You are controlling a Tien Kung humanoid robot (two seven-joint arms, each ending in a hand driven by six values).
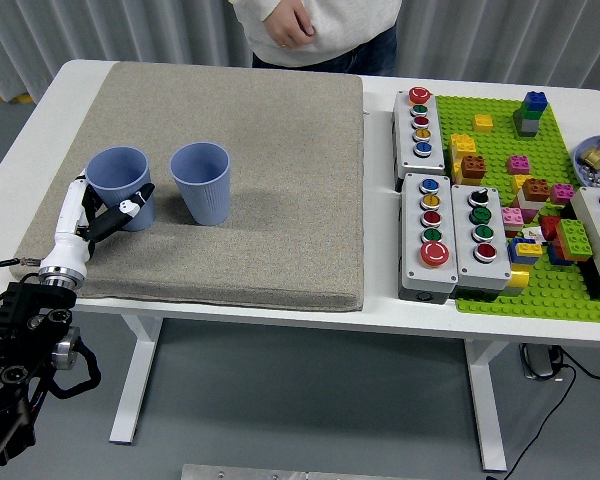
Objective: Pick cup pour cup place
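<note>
On the mat [280, 200], head view:
Left cup [119, 187]: upright, near the mat's left edge.
Left hand [98, 212]: fingers wrapped around it, apparently gripping.
Second cup [201, 183]: upright, just beside, untouched.
Person's hand [287, 25]: held against the body.
</note>
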